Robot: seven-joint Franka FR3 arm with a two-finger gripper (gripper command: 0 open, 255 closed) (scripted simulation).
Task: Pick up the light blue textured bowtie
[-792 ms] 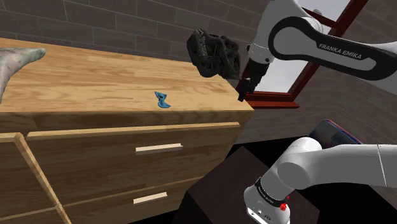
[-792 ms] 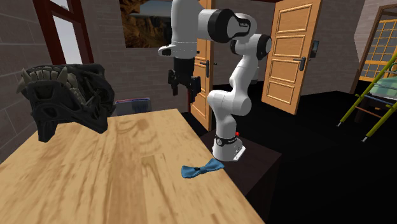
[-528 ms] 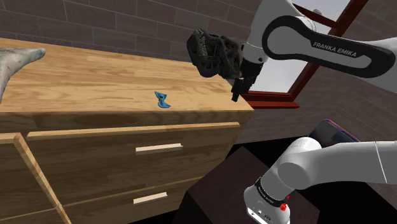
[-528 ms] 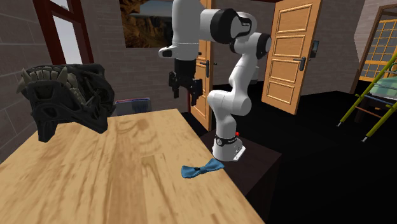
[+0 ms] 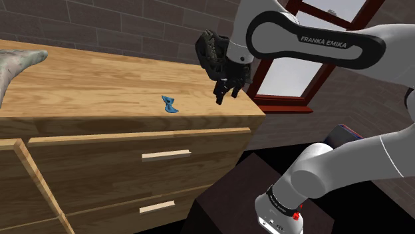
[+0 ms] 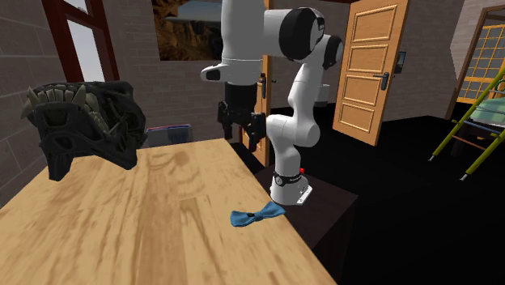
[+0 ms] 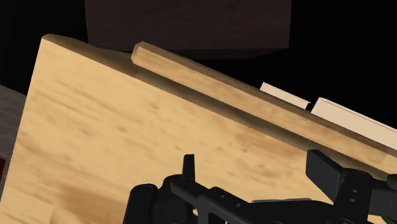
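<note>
The small blue bowtie (image 5: pixel 171 105) lies flat on the wooden dresser top (image 5: pixel 100 83), close to its front edge. In the second exterior view the bowtie (image 6: pixel 257 215) lies near the top's right edge. My gripper (image 5: pixel 225 96) hangs open and empty above the dresser's end, just in front of the dark skull and well to the shoulder view's right of the bowtie. Seen from the second exterior view, the gripper (image 6: pixel 240 132) hovers over the far corner, its fingers apart. The wrist view looks down on the dresser top (image 7: pixel 127 127) and its front edge.
A dark spiky skull (image 5: pixel 214 54) stands at the back of the dresser's end, also large at the second exterior view's left (image 6: pixel 85 117). A grey object (image 5: pixel 16 63) lies at the far left. Drawers (image 5: pixel 159 156) front the dresser; a red-framed window (image 5: pixel 302 63) is behind the arm.
The gripper has swung toward the shoulder view's left, from beside the dresser's end to above its top near the skull, and has come down a little. The bowtie has not moved.
</note>
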